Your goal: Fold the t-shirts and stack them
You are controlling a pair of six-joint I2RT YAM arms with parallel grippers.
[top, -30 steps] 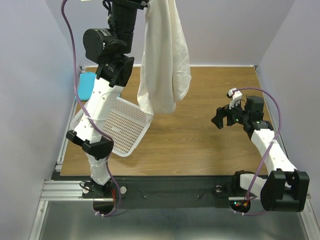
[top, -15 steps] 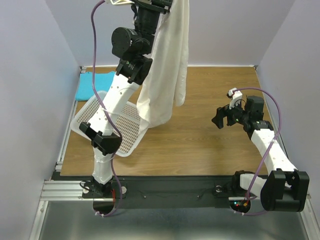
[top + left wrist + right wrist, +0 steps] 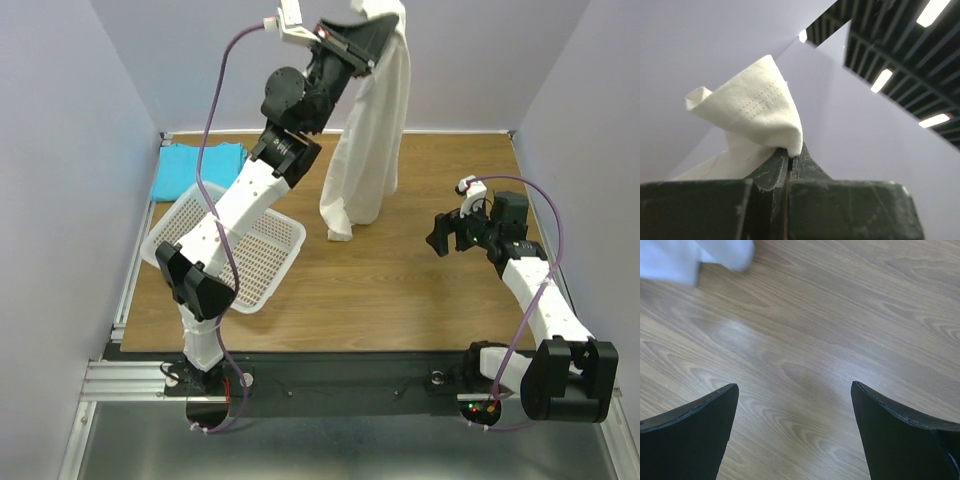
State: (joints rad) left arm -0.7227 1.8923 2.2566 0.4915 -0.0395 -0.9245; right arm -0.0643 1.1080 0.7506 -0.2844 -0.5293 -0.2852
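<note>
The cream-white t-shirt (image 3: 372, 150) hangs in a long bunch from my left gripper (image 3: 378, 25), which is raised high over the back middle of the table. Its lower end reaches down to the wood. In the left wrist view the left gripper (image 3: 794, 150) is shut on a stitched hem of the white shirt (image 3: 757, 112). The turquoise t-shirt (image 3: 195, 165) lies folded at the far left of the table. My right gripper (image 3: 440, 235) stands open over bare wood on the right. The right wrist view shows that gripper (image 3: 795, 390) empty, with a corner of white cloth (image 3: 695, 257) at top left.
A white mesh basket (image 3: 262, 252) sits on the left of the wooden table (image 3: 420, 290), partly under my left arm. Purple walls close in the left, back and right sides.
My left arm has swung to the right with the white shirt, carrying it from above the basket toward the table's middle. The right arm has not moved.
</note>
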